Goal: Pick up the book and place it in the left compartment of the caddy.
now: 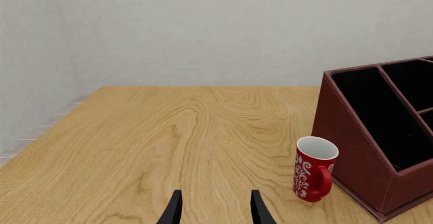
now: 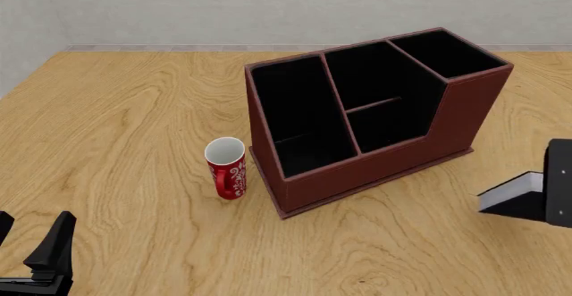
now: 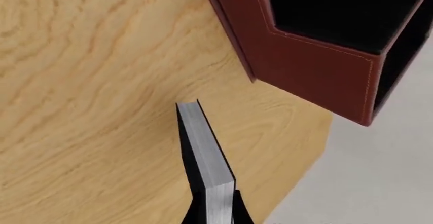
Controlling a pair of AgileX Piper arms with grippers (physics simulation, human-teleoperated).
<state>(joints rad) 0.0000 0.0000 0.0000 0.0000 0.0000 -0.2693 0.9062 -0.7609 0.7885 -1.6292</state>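
Observation:
The black book with a white page edge (image 2: 511, 190) is at the far right of the front view, to the right of the caddy (image 2: 358, 169). My right gripper (image 2: 556, 189) is shut on it. In the right wrist view the book (image 3: 203, 153) runs out from between the fingers of the right gripper (image 3: 216, 213), above the table, with the caddy's corner (image 3: 318, 72) beyond it. The left compartment (image 2: 299, 122) is long, black-lined and holds nothing; it also shows in the left wrist view (image 1: 379, 107). My left gripper (image 2: 36, 256) is open and empty at the near left (image 1: 215, 206).
A red mug with white patterns (image 2: 226, 169) stands upright just left of the caddy's front corner; it also shows in the left wrist view (image 1: 315, 168). The caddy sits turned at an angle on the wooden table (image 2: 125, 128). The table's far edge meets a grey wall.

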